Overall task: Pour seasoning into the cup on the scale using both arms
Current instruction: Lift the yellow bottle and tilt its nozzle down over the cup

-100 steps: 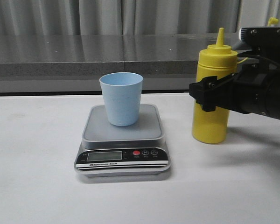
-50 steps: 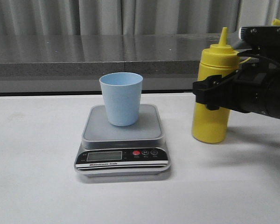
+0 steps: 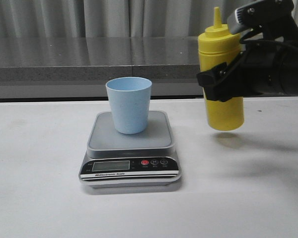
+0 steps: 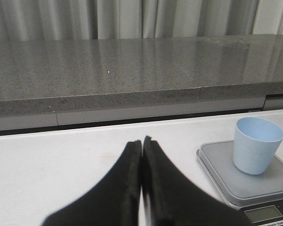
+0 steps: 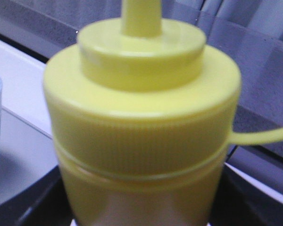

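The left gripper (image 4: 142, 179) is seen with its black fingers pressed together, nothing held, above the white table (image 3: 35, 188). To its right, a pale blue tapered cup (image 3: 129, 104) is stood upright on the silver-grey scale (image 3: 130, 148), whose black front panel carries a display and a red button. Furthest right, the smooth yellow seasoning bottle (image 3: 220, 74) with a pointed nozzle is pinched by the right gripper (image 3: 223, 82) and held clear of the table, beside the scale. A grey stone ledge (image 3: 89, 57) and curtains (image 3: 89, 17) are seen behind
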Controlling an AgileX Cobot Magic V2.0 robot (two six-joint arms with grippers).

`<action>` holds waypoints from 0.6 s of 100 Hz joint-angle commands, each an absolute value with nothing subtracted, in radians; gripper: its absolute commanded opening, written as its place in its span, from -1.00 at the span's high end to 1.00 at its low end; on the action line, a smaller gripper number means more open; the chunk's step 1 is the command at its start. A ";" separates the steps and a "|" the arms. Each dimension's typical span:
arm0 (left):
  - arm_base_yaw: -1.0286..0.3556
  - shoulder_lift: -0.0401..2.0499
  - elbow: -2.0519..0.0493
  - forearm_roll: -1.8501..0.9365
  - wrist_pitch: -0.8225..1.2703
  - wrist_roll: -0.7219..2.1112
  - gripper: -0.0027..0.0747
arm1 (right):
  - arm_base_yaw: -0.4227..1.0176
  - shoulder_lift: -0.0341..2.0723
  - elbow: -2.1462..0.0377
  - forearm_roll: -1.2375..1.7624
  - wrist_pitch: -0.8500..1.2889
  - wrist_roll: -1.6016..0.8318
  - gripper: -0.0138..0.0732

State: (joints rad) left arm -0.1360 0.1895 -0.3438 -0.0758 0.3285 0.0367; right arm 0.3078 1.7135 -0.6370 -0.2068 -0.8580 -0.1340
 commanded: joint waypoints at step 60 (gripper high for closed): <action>-0.135 0.197 -0.368 -0.079 0.255 0.031 0.98 | 0.414 1.631 -1.083 -0.643 -0.089 -0.208 0.12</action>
